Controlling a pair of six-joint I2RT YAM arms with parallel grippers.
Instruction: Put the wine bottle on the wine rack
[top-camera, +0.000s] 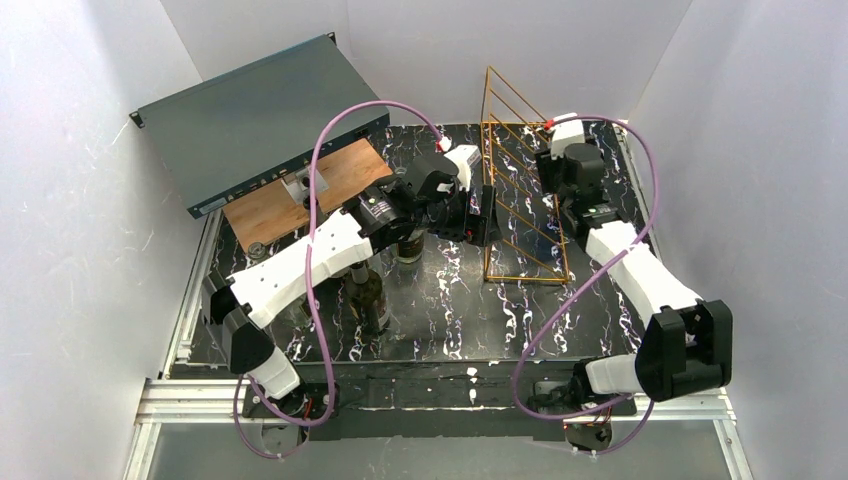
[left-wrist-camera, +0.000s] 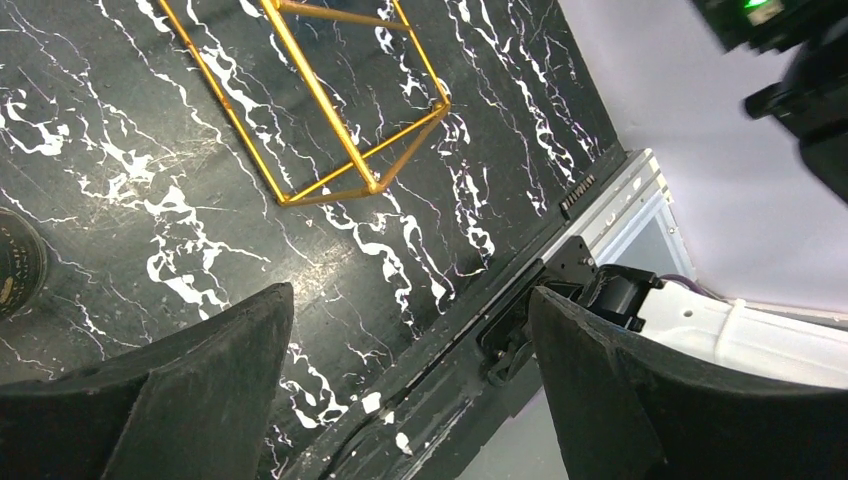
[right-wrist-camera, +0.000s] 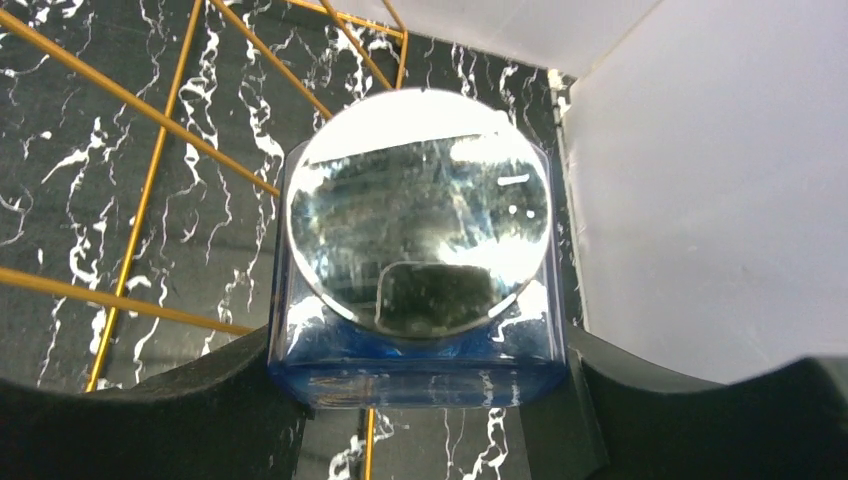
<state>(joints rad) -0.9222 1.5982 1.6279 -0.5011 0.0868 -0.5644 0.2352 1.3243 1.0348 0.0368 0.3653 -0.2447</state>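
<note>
The left tool (left-wrist-camera: 405, 335) hangs over the table (left-wrist-camera: 150, 210) with its fingers spread wide and nothing between them, near the foot of the wine rack (left-wrist-camera: 320, 95). Right of the rack, the right tool (right-wrist-camera: 420, 385) is clamped on the blue-tinted wine bottle (right-wrist-camera: 420, 230), just beside the gold wires.

Top cam high behind, wrist cams close, facing tabletop, all share wine rack (left-wrist-camera: 323, 100)
</note>
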